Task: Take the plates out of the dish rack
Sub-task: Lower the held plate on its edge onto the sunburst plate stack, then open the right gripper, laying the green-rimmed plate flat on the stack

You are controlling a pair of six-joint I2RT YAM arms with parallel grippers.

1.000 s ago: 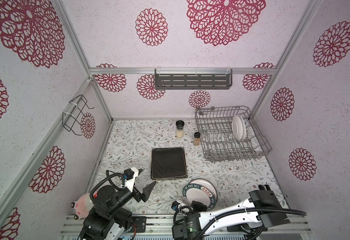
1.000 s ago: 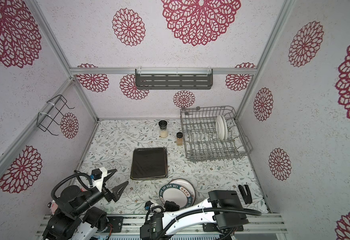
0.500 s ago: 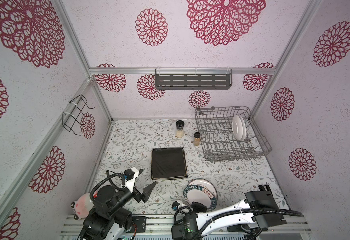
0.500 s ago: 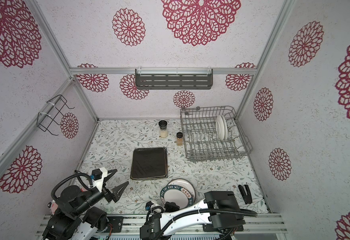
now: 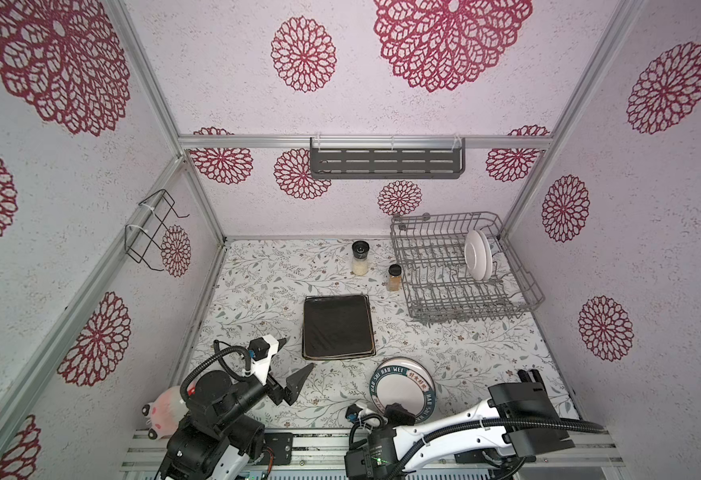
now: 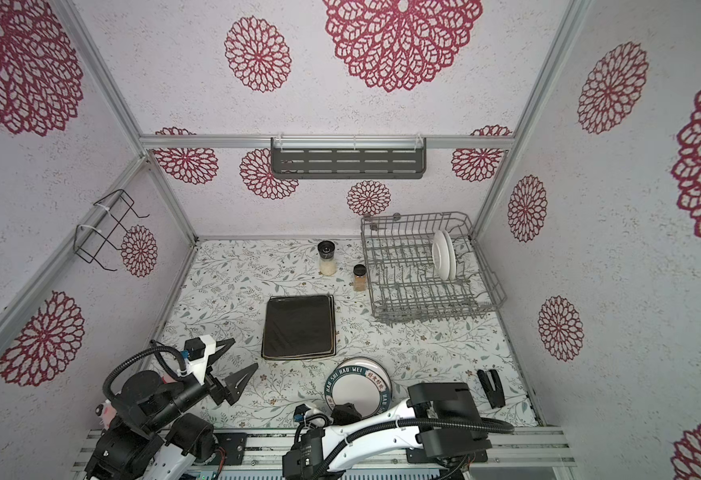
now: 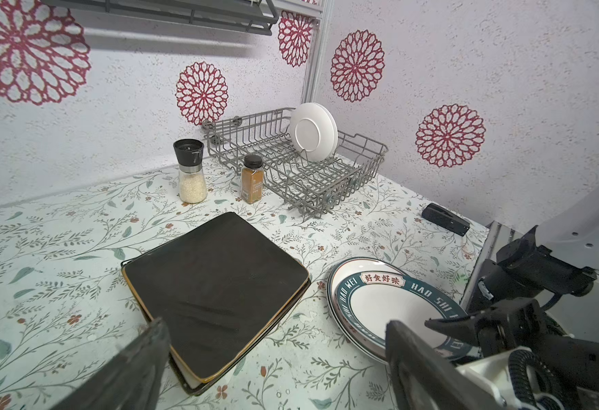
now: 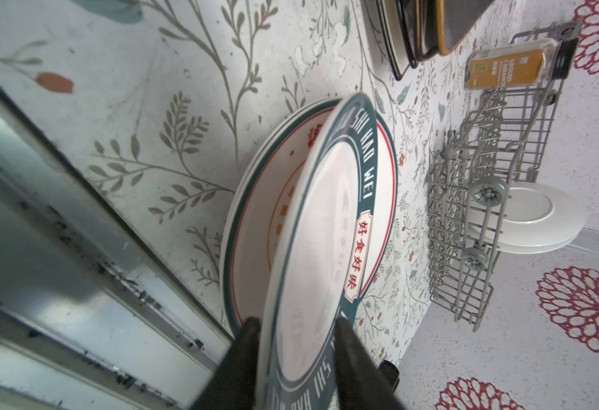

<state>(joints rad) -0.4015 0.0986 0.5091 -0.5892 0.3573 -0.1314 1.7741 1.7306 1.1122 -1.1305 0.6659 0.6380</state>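
The right claw point(image 8: 296, 330) is set astride the lettered plate point(image 8: 326, 220), at the lower centre of both top views; a pinch cannot be told. The left claw point(image 5: 296, 353) is spread. Two white plates point(image 5: 478, 259) are kept on edge in the dish rack point(image 5: 527, 286), up and right of the right claw, the nearer one.

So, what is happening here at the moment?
A two-armed robot is unloading a dish rack. The right gripper straddles the near rim of a green-rimmed round plate, which sits tilted on another round plate at the front of the table. Whether it grips the plate, I cannot tell. A stack of square plates, black on top, lies mid-table. Two white plates stand upright in the rack. The left gripper is open and empty above the table.
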